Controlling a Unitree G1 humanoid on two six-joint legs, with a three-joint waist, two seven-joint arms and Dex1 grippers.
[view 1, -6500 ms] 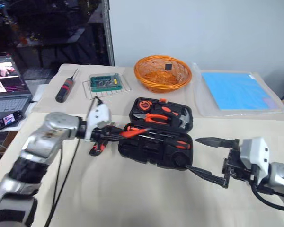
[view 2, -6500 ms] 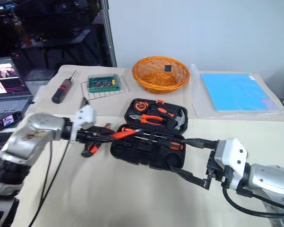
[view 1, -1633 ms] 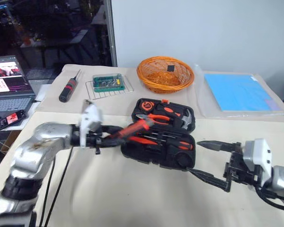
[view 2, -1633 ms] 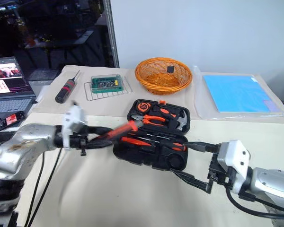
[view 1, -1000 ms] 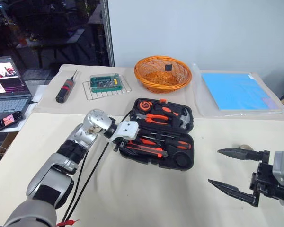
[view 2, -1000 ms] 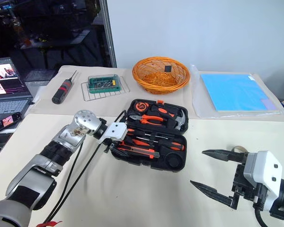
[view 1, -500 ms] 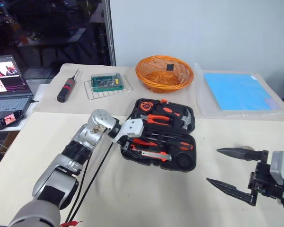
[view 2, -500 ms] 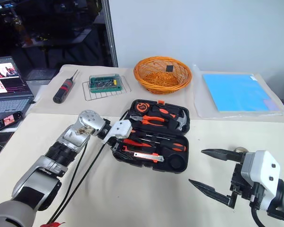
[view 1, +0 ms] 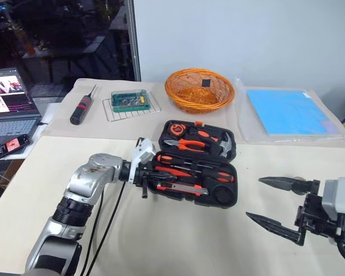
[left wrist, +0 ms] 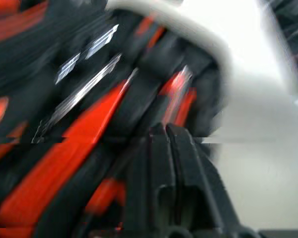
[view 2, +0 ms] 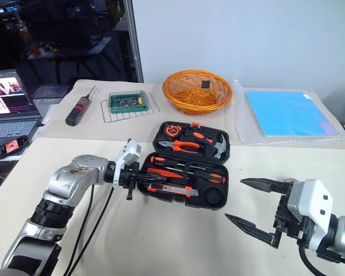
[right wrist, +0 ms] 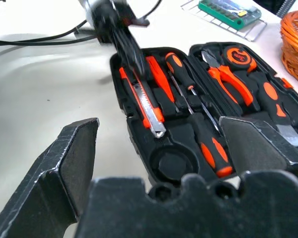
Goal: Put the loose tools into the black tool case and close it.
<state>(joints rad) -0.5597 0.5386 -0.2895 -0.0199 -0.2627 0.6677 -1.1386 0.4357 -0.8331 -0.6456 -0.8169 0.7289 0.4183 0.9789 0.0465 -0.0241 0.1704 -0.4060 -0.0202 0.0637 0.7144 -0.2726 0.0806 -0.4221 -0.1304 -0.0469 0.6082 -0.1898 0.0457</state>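
Observation:
The black tool case lies open in the middle of the table. Its near half holds an orange-black utility knife and two long screwdrivers with orange-and-black handles. Pliers and a hammer sit in the far half. My left gripper is shut, its fingers pressed together with nothing between them, over the case's left end above the tools. My right gripper hangs wide open to the right of the case. A small greyish roll peeks out just behind its upper finger.
An orange wicker basket, a green-topped wire tray and a black screwdriver with a red band stand at the back. A blue sheet lies at the back right. A laptop and phone sit at the far left.
My left gripper has shut, rolled over and moved right and slightly down over the case's left end. The right gripper has stayed open where it was.

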